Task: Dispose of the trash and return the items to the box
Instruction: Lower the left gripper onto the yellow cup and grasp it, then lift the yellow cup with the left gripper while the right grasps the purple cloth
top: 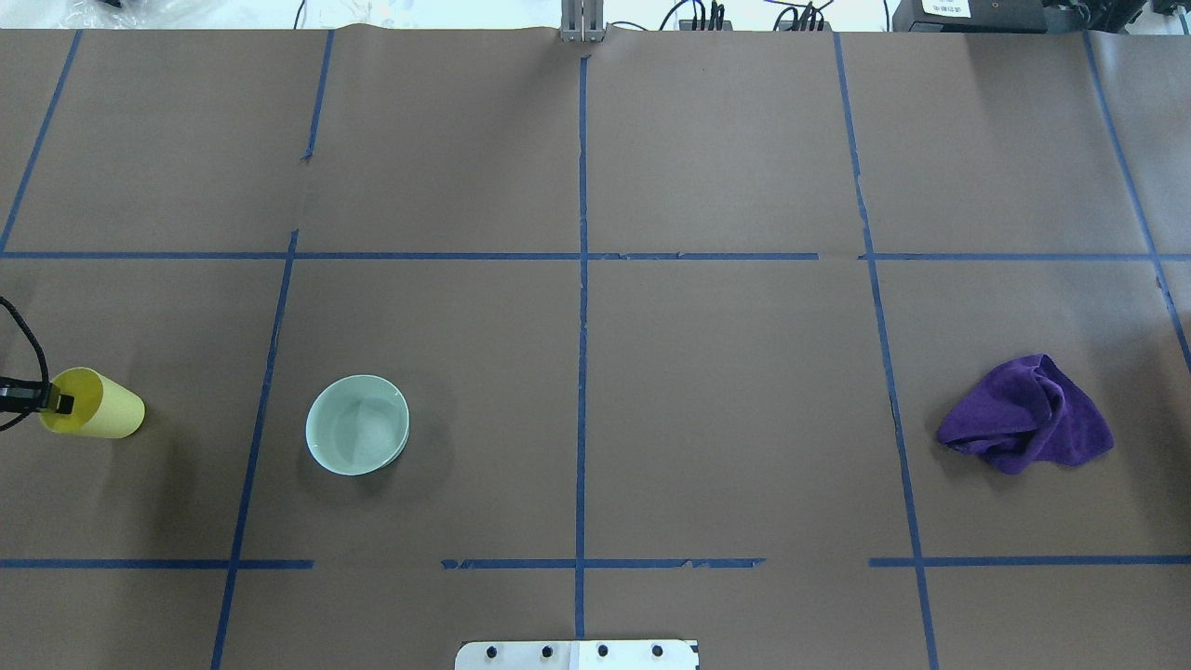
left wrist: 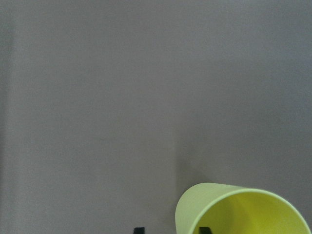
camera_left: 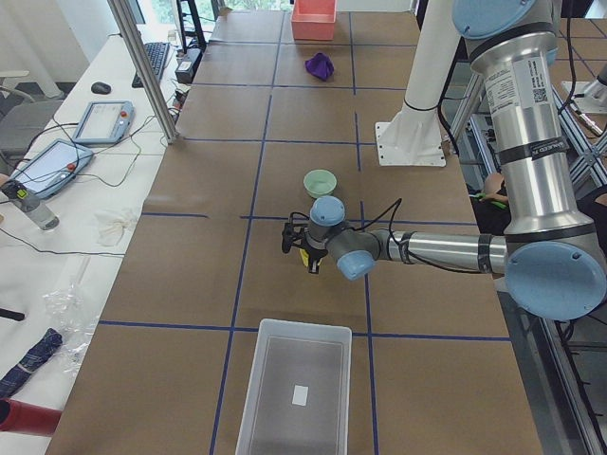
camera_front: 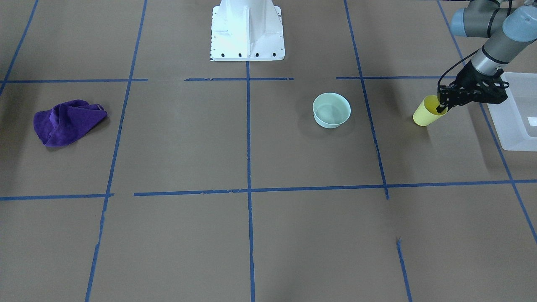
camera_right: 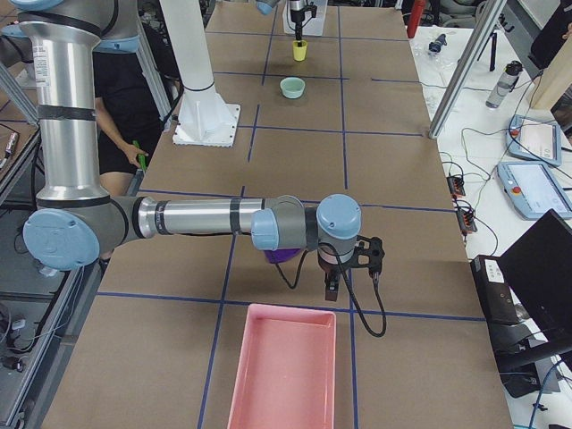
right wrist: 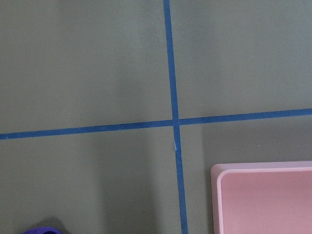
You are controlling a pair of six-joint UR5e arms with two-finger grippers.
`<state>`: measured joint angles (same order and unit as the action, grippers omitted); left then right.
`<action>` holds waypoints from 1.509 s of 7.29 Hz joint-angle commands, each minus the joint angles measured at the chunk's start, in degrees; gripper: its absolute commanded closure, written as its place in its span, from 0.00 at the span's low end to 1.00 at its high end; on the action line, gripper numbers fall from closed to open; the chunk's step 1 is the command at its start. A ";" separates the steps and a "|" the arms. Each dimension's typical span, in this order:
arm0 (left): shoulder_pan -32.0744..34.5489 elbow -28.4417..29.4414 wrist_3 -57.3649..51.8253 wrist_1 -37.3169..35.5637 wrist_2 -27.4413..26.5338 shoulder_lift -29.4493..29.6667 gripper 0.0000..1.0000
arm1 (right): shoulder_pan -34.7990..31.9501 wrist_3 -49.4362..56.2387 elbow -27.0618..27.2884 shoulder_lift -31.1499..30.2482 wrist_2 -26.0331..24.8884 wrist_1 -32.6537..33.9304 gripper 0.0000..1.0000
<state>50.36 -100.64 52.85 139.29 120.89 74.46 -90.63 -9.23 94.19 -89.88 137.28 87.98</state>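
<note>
The yellow cup [camera_front: 424,115] stands upright near the table's left end, also in the overhead view [top: 102,409] and the left wrist view [left wrist: 239,209]. My left gripper [camera_front: 440,108] is closing on its rim, one finger inside the cup and one outside. I cannot tell whether the cup rests on the table or hangs just above it. The frosted box [camera_front: 514,126] lies just past the cup toward the table's end, with a white label inside [camera_left: 300,395]. My right gripper [camera_right: 344,268] hangs over the table beside the pink bin. It is open.
A pale green bowl [camera_front: 331,110] stands between the cup and the table's middle. A crumpled purple cloth [camera_front: 69,121] lies at the right end, near a pink bin [camera_right: 286,366]. The white robot base [camera_front: 247,33] is at the back.
</note>
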 commanded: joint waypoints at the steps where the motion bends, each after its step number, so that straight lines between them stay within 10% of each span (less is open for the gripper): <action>1: 0.79 -1.65 0.15 0.01 1.62 -0.28 1.00 | 0.46 -0.09 0.12 0.06 0.18 0.00 0.00; 3: 6.30 -4.20 -0.03 -0.43 11.79 -0.72 1.00 | 3.68 -7.86 1.95 -0.20 1.32 -0.09 0.00; 7: 7.91 -6.40 -3.87 -6.99 12.00 -0.20 1.00 | 15.63 -26.67 6.09 -5.47 -5.87 -18.85 0.00; 11: 15.62 -11.84 -16.86 -27.42 12.00 6.37 1.00 | 27.51 -36.38 12.68 -8.02 -9.31 -19.25 0.00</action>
<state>63.20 -110.44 40.55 119.84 132.89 77.97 -66.23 -44.04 105.26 -97.23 129.13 68.85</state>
